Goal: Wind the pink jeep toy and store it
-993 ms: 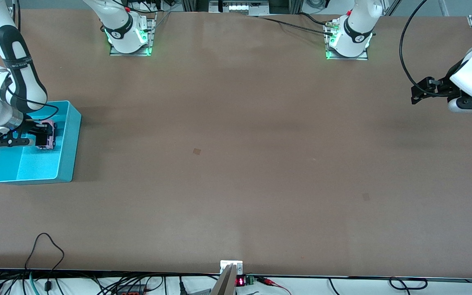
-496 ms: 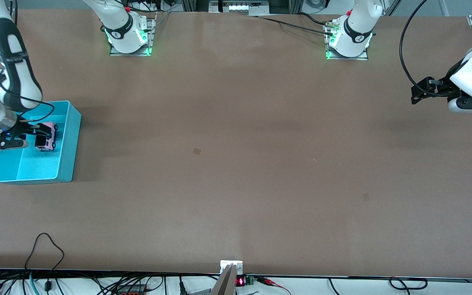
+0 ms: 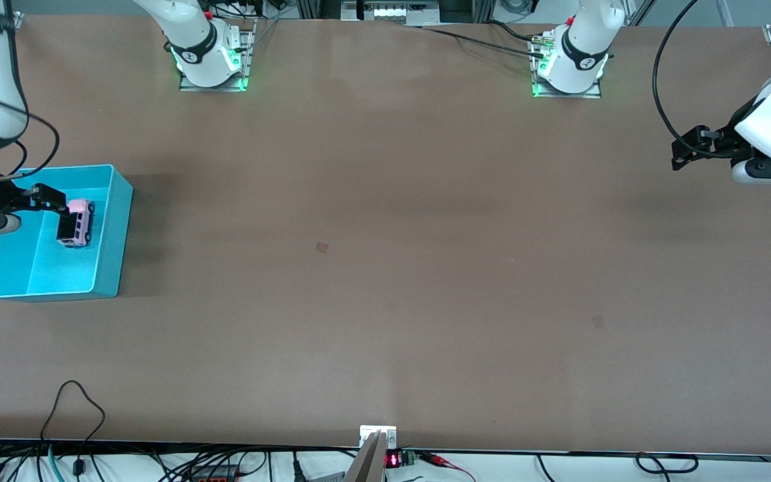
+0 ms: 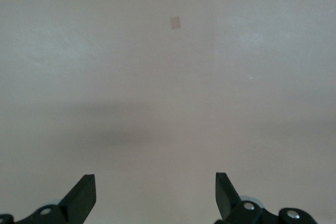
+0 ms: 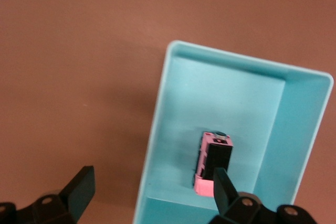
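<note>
One pink jeep toy (image 3: 75,223) sits in one turquoise bin (image 3: 108,268), which stands on the table (image 3: 385,268) toward the right arm's end. The toy rests on the bin floor on its wheels, black roof panel up, in the part of the bin farther from the front camera, about midway between the bin's two side walls. In the right wrist view the jeep (image 5: 212,163) lies lengthwise on the bin's (image 5: 231,93) floor, apart from the walls.

Two grippers are in view. The right gripper (image 3: 41,199) is above the bin, its fingers spread wide and holding nothing; the jeep lies below and clear of them. The left gripper (image 3: 687,146) waits over the table's edge at the left arm's end, well apart from the bin, its fingers wide open and empty, with only bare tabletop beneath them in the left wrist view (image 4: 155,195).

Compared with a second ago, the right gripper has let go of the jeep and risen: then its fingers closed around the toy low inside the bin, half a second ago they had parted beside it, and now the arm is higher and drawn back toward the table's end. The jeep has stayed where it was released. The left arm has not moved.
</note>
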